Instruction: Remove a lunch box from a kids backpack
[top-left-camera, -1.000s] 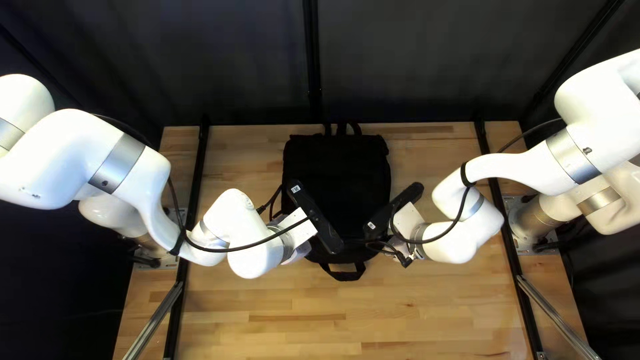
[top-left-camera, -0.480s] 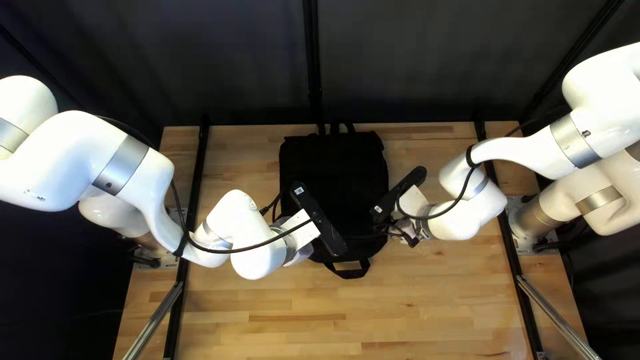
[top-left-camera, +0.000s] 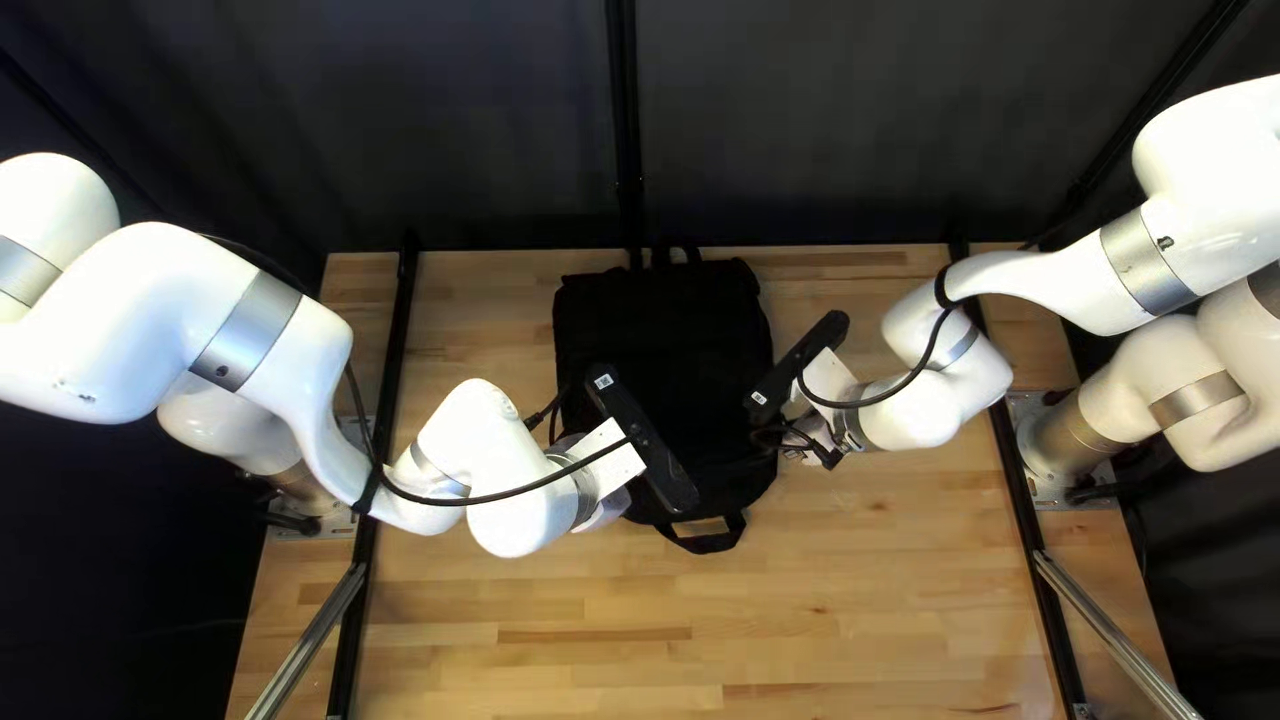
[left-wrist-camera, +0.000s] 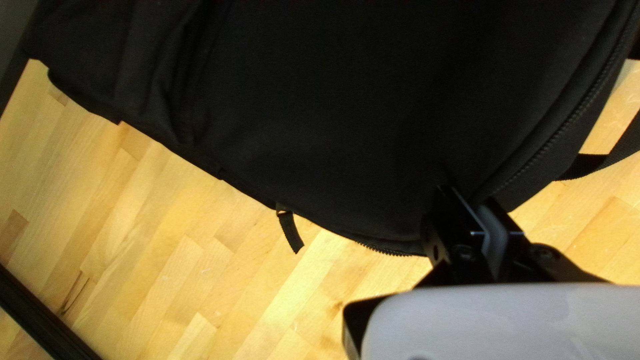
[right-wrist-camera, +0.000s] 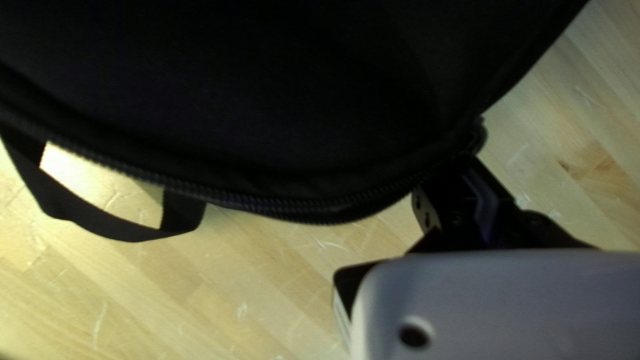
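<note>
Black cloth backpack (top-left-camera: 660, 347), zip partly run, contents not out

Item: backpack, one, lying flat at the middle of the table (top-left-camera: 640, 640), its carry loop (right-wrist-camera: 127, 230) toward the near edge.
Item: lunch box, one, seen in no view; presumably inside the backpack.
Item: left gripper (left-wrist-camera: 468, 199), at the bag's near left edge. Fingers drawn nearly together, a fold of the bag pinched between them, apparently as an anchor.
Item: right gripper (right-wrist-camera: 460, 161), at the bag's right side, toward its near end. Fingers nearly together on what looks like the zipper pull (right-wrist-camera: 479, 133); the tips are partly hidden.
Item: zipper teeth (right-wrist-camera: 267, 203), exposed around the near rim, the mouth seemingly unfastened there.
Progress: early stage, by judgement. Done: both holds taken, near stretch of zip apparently undone. Outstanding: the rest of the zip toward the far end, lifting the front panel, finding the lunch box, drawing it out and setting it down.
</note>
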